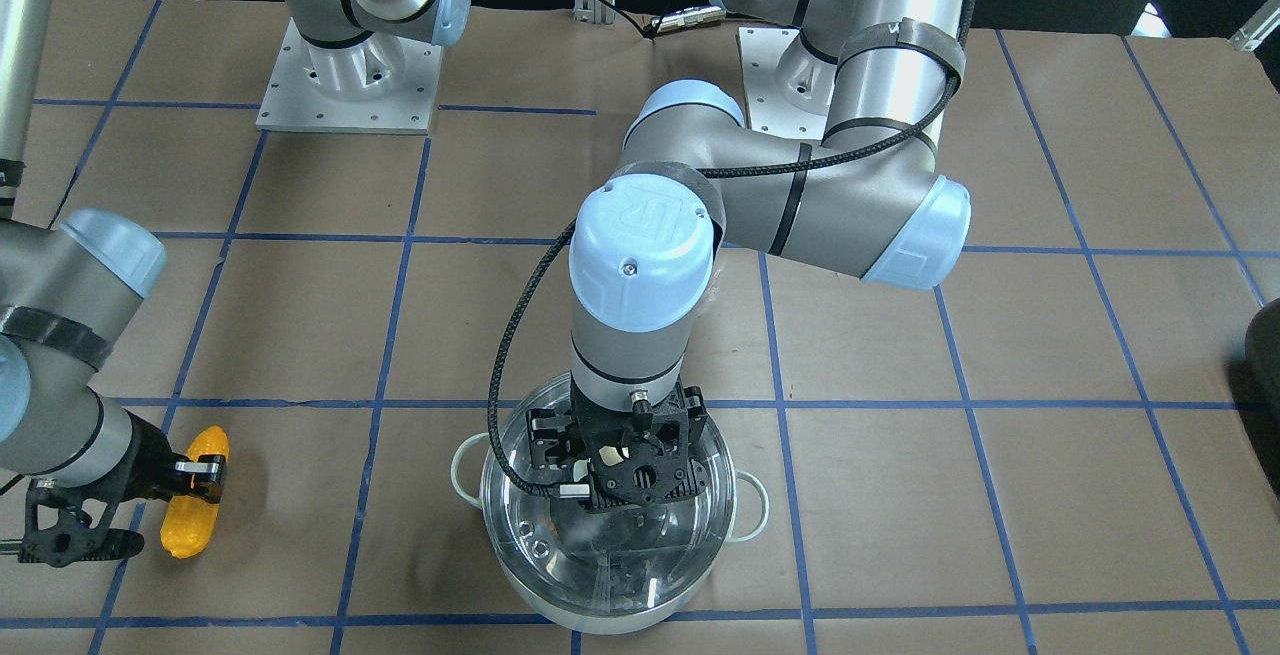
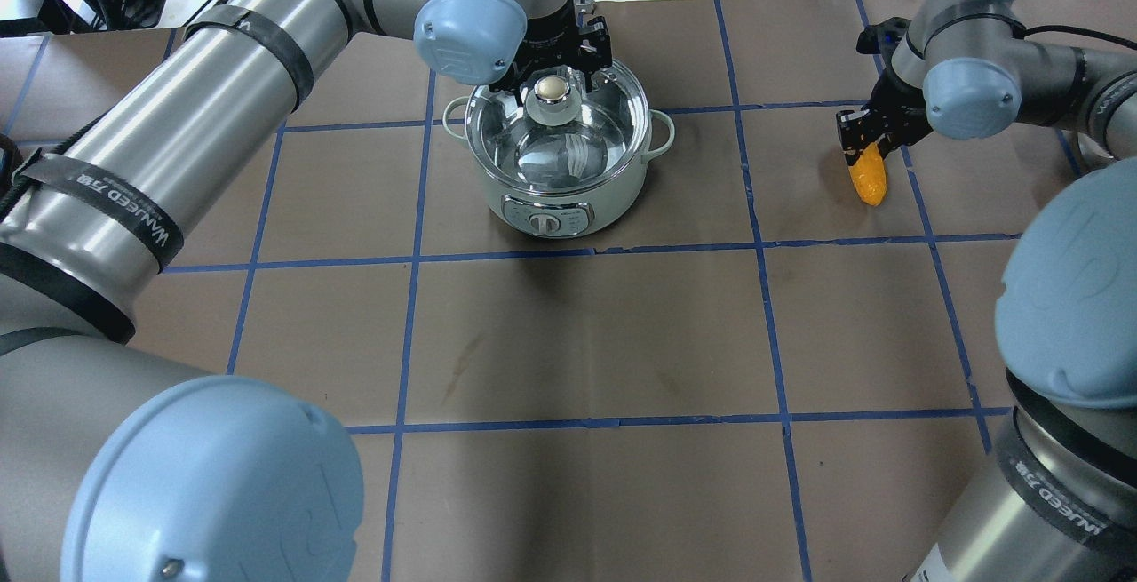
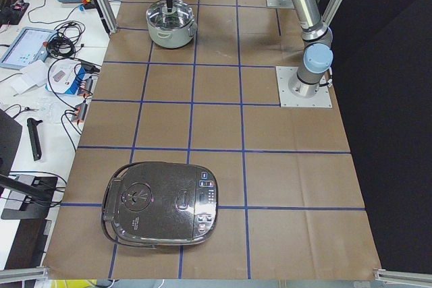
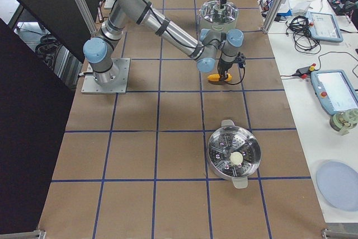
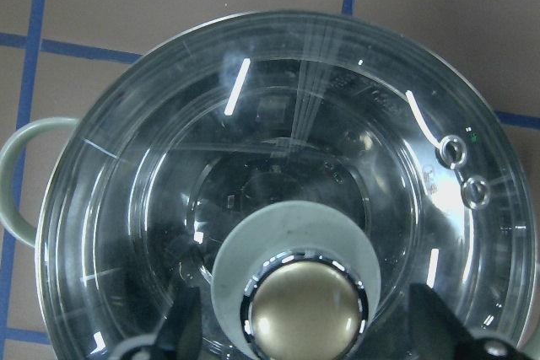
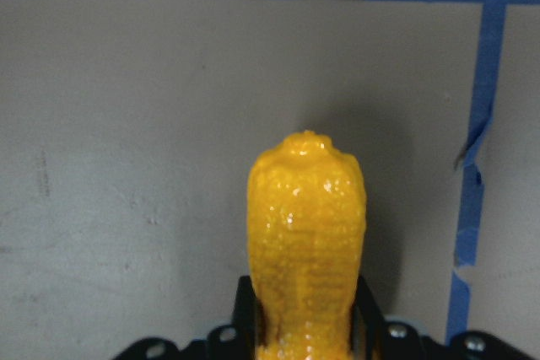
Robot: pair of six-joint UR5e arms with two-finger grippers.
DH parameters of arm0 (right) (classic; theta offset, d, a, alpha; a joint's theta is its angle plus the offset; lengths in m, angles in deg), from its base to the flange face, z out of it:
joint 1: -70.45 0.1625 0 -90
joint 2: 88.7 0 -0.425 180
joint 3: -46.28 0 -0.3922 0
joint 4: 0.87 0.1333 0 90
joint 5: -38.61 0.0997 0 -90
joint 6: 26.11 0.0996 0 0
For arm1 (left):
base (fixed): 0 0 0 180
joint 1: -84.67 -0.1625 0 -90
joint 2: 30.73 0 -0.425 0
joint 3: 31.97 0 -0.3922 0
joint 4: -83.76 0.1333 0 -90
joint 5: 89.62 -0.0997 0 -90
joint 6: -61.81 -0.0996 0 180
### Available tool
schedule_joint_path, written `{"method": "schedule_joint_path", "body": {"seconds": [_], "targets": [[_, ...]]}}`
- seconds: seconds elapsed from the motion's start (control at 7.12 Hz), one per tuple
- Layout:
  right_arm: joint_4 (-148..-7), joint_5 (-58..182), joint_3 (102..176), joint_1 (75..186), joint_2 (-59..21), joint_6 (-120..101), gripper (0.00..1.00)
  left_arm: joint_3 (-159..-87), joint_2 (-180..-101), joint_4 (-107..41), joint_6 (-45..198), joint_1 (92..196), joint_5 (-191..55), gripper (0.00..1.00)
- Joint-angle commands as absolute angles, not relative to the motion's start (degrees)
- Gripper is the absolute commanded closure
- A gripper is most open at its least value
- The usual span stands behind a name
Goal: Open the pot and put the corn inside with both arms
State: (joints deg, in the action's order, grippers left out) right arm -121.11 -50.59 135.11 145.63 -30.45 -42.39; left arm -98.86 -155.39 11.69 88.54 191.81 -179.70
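Note:
The pot (image 2: 544, 209) stands at the table's far middle with its clear glass lid (image 2: 568, 142) on. It also shows in the front view (image 1: 600, 605). My left gripper (image 2: 555, 75) hangs straight down over the lid. In the left wrist view, its open fingers (image 5: 181, 326) stand on either side of the lid's metal knob (image 5: 304, 309) without touching it. The yellow corn (image 2: 869, 180) is at the right, low over the brown paper. My right gripper (image 1: 200, 470) is shut on the middle of the corn (image 6: 305, 225).
A dark rice cooker (image 3: 160, 204) sits at the table's end on my left. A steel steamer pot (image 4: 234, 152) sits at the end on my right. The arm bases (image 1: 350, 85) are bolted at the table's back edge. Blue tape lines grid the paper.

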Motion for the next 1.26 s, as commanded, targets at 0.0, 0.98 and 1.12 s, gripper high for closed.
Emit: {"method": "schedule_joint_path", "body": {"seconds": [0.0, 0.98, 1.12], "targets": [[-111.0, -50.4, 133.7, 145.2, -20.9, -41.5, 0.91, -98.7, -155.4, 11.7, 88.5, 191.7, -179.7, 0.78], [-106.9, -44.2, 123.1, 166.8, -24.4, -27.7, 0.91, -104.6, -142.5, 2.5, 66.4, 174.0, -177.2, 0.85], [-106.9, -44.4, 117.6, 171.8, -28.0, -21.2, 0.91, -109.2, -141.2, 3.6, 59.5, 170.1, -177.2, 0.85]]}}
